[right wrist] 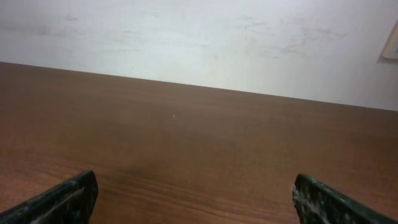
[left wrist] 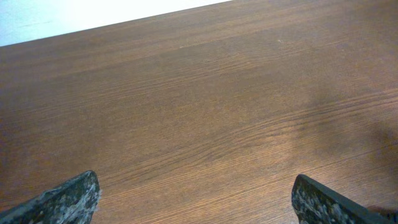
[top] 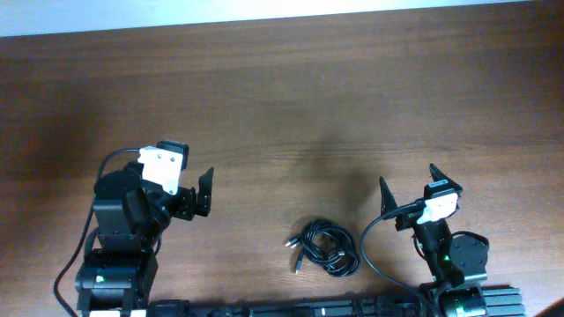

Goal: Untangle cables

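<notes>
Cables (top: 326, 248) lie in a tangled bundle at the near edge of the table (top: 282, 88), closer to the right gripper (top: 410, 183), but the left gripper, wide open and empty like the right gripper, should go to them and pinch one loose plug end (top: 297, 264) first.

Both arms are black, built from blocky, rounded joint housings. The left arm (top: 132, 229) carries a white block (top: 163, 163) at its wrist. A thin black cable (top: 99, 176) arcs out from that block and runs down the arm's side toward the near edge of the counter (top: 282, 88). The right arm (top: 454, 255) has a smaller white block (top: 438, 209), with a thicker black cable (top: 366, 251) curving from it toward the same edge. A green light (top: 447, 258) glows on the right arm's housing and another green dot (top: 104, 278) on the left arm's base. The left gripper (left wrist: 196, 179) has dark, wedge-shaped fingers (left wrist: 68, 199) with a mottled, grey-flecked surface. The right gripper (right wrist: 196, 180) has matching speckled pads (right wrist: 323, 202).
</notes>
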You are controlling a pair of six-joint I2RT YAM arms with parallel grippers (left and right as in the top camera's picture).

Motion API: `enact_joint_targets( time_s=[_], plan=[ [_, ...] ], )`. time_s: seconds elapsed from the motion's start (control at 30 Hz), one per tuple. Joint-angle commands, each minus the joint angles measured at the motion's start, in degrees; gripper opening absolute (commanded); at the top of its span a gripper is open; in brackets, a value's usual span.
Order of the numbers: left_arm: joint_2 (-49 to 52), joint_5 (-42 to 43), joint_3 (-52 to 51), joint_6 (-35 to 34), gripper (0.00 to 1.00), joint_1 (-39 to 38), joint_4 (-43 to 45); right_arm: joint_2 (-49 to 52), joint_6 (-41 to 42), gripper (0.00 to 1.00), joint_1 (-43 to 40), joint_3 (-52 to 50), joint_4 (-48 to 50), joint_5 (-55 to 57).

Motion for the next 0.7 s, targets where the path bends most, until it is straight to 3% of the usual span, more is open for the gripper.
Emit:
enact_joint_targets(
  time_s=[0.0,0.67],
  plan=[
    [0.15,1.01,1.16,0.70,0.99,-0.22,0.11,-0.15,0.15,0.99,0.20,-0.28,-0.37,0.31],
    [0.15,1.01,1.16,0.70,0.99,-0.22,1.75,-0.15,0.15,0.99,0.20,-0.28,-0.37,0.31]
  ],
)
